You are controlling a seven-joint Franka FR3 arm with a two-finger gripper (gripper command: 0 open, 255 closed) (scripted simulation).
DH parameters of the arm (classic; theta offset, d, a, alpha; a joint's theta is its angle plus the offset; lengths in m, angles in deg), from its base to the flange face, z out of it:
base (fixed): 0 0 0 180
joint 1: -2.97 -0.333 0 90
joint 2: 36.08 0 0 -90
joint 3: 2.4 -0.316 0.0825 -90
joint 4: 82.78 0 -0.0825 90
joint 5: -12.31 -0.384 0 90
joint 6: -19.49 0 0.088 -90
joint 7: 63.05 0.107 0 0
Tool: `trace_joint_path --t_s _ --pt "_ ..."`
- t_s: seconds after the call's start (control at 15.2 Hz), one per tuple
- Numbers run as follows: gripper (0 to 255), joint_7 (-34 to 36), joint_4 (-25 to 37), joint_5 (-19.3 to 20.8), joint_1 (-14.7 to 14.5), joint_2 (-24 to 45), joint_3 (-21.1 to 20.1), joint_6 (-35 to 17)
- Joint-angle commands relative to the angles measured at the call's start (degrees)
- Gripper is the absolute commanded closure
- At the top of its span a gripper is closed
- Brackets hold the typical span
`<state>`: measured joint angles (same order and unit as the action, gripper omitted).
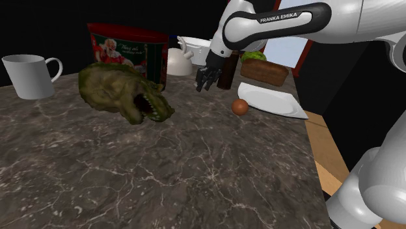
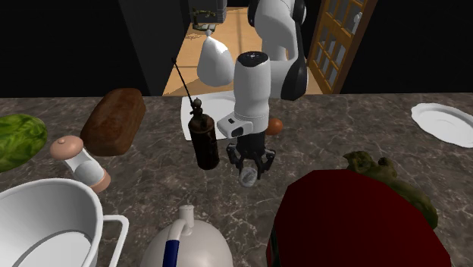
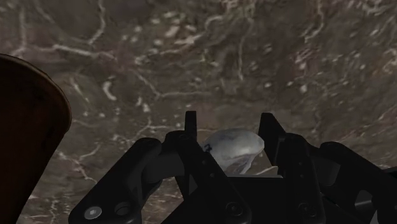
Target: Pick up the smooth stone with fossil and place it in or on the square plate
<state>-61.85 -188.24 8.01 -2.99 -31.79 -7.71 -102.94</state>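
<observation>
A pale, smooth grey-white stone (image 3: 233, 147) sits between my black gripper's (image 3: 230, 130) two fingers, which clasp it from both sides just over the dark marbled counter (image 3: 210, 51). From the second exterior view the gripper (image 2: 250, 165) points down with the stone (image 2: 249, 179) at its tips, next to a dark bottle (image 2: 203, 140). The white square plate (image 1: 270, 101) lies toward the shoulder view's right of the gripper (image 1: 203, 80), near the counter's edge. In the second exterior view the plate (image 2: 225, 106) lies behind the arm.
A brown egg-shaped thing (image 1: 240, 106) rests at the plate's rim. A green dinosaur head (image 1: 123, 94), red tin (image 1: 127, 49), white mug (image 1: 29, 75), bread loaf (image 1: 263, 71) and the dark bottle (image 1: 226, 71) crowd the counter. A round plate (image 2: 447, 123) lies apart.
</observation>
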Motion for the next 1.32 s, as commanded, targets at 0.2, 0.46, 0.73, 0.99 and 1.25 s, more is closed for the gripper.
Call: trace_joint_path --t_s 0.2,0.46,0.73,0.99,1.25 --pt "255 0.09 1.23 0.04 0.01 -0.25 0.01 1.47" --pt "255 0.30 3.95 0.12 0.03 -0.54 0.03 4.47" --pt "255 0.51 6.89 0.21 0.05 -0.65 0.05 7.52" --pt "255 0.73 10.10 0.31 0.06 -0.55 0.06 10.62" --pt "255 0.96 13.60 0.42 0.06 -0.23 0.06 13.79"
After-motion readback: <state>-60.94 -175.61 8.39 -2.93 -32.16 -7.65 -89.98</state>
